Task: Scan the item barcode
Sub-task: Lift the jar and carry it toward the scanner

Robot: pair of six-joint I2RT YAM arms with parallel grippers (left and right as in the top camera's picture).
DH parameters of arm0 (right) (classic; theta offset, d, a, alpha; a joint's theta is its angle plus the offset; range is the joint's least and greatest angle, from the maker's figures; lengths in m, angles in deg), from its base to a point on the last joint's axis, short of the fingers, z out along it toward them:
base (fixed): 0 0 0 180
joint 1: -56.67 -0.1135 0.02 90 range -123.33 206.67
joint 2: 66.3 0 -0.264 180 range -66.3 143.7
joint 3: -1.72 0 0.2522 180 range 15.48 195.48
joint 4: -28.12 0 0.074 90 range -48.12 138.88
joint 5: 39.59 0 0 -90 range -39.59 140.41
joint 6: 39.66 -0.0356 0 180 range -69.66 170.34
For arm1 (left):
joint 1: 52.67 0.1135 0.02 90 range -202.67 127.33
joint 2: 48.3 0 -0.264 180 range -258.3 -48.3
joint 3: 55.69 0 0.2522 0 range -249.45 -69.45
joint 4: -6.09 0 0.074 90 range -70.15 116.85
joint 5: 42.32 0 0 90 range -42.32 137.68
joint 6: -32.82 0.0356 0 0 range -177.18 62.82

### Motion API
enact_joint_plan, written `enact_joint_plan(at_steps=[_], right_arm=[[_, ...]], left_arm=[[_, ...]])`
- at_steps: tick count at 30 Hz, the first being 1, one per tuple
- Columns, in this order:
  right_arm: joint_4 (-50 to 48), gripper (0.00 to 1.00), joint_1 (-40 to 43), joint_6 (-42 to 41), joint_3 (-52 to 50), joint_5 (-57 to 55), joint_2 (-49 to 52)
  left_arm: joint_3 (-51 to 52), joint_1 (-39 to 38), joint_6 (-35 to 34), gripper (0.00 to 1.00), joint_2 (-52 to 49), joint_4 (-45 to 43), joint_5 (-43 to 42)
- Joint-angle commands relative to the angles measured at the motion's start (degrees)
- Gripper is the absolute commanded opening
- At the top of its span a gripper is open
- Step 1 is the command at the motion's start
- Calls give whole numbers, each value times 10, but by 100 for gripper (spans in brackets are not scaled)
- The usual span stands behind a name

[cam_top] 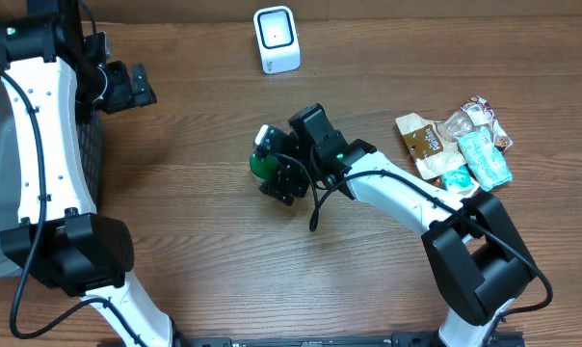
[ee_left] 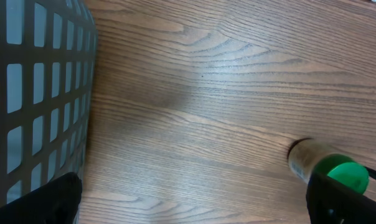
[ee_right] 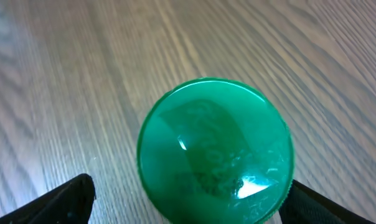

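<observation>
The item is a small container with a round green lid (ee_right: 216, 149), standing on the wooden table near its middle (cam_top: 261, 164). My right gripper (ee_right: 194, 205) straddles it from above. Its left finger (ee_right: 63, 202) stands clear of the lid, the right finger (ee_right: 328, 205) lies close to the lid's edge, and the jaws are open. In the overhead view the right gripper (cam_top: 273, 162) sits over the item. A white scanner (cam_top: 277, 39) stands at the back. My left gripper (cam_top: 127, 87) hangs open at the far left, and its view shows the item (ee_left: 337, 173) at the lower right. No barcode is visible.
A dark mesh basket (cam_top: 91, 145) stands at the left edge, close to the left gripper (ee_left: 191, 202) and its fingers (ee_left: 42, 199). A heap of snack packets (cam_top: 455, 145) lies at the right. Bare wood lies between the item and the scanner.
</observation>
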Motion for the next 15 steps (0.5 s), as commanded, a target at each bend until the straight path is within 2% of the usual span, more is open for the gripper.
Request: enact_joint_plan(at_steps=[1, 4, 8, 12, 15], right_arm=[[7, 95, 2, 81, 5, 26, -11], [8, 98, 2, 66, 5, 24, -24], [16, 100, 4, -25, 16, -19, -57], [132, 100, 4, -148, 103, -101, -81], [248, 100, 4, -169, 198, -110, -74]], left_arm=[[-2, 2, 15, 100, 15, -1, 2], [-2, 2, 15, 99, 15, -1, 2], [-2, 2, 15, 100, 15, -1, 2], [-2, 2, 15, 99, 15, -1, 2], [-2, 2, 15, 100, 15, -1, 2]])
